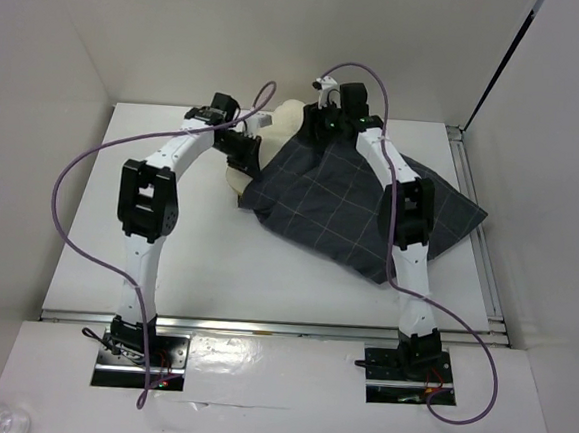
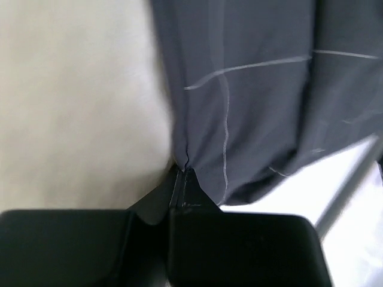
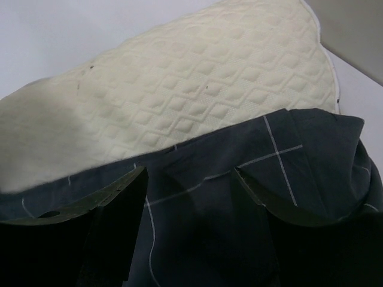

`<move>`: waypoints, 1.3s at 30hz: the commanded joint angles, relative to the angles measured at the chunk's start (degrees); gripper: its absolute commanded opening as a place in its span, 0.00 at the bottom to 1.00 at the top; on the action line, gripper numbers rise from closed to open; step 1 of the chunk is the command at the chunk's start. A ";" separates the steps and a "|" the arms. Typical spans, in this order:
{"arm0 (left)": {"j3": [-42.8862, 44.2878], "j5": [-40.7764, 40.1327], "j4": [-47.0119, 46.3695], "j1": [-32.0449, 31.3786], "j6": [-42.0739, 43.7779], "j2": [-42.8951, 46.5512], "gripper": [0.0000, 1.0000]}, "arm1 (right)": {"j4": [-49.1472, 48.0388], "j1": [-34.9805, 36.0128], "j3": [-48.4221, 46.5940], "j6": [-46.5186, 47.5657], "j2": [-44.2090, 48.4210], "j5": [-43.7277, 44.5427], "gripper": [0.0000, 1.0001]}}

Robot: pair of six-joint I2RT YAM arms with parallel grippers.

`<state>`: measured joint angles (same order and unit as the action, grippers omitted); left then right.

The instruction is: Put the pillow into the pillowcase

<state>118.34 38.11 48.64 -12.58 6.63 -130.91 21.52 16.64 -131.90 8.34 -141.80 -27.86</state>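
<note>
The dark checked pillowcase (image 1: pixel 350 206) lies crumpled over the middle and right of the table. The cream quilted pillow (image 1: pixel 285 114) pokes out of its far left side. In the left wrist view my left gripper (image 2: pixel 182 173) is shut on a pinched edge of the pillowcase (image 2: pixel 257 107), with the pillow (image 2: pixel 78 107) right beside it on the left. My right gripper (image 3: pixel 190 179) is open over the pillowcase (image 3: pixel 299 155) near its edge, both fingers apart above the fabric. The pillow (image 3: pixel 191 89) lies just beyond that edge.
The white table (image 1: pixel 136 255) is boxed in by white walls at the left, back and right. A metal rail (image 1: pixel 475 221) runs along its right edge. Purple cables (image 1: pixel 64 209) loop from both arms.
</note>
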 commanded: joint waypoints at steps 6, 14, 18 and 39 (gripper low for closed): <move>-8.49 -26.06 -21.57 8.62 -6.72 16.30 0.00 | -5.78 -0.30 4.01 -3.41 9.52 -18.08 0.71; -6.72 -27.82 -20.61 9.85 -6.11 16.21 0.00 | -9.57 3.12 4.02 4.21 12.25 -20.83 0.72; -1.74 -24.41 -14.91 9.33 -4.71 10.78 0.00 | -10.79 5.85 3.49 6.59 11.72 -16.37 0.72; -14.63 -25.19 -24.99 9.24 -9.53 16.64 0.58 | -25.30 10.26 -6.44 14.77 -5.76 20.21 0.75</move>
<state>105.30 12.25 28.21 -3.77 -1.61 -120.16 -1.39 27.42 -133.97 21.28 -143.52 -13.82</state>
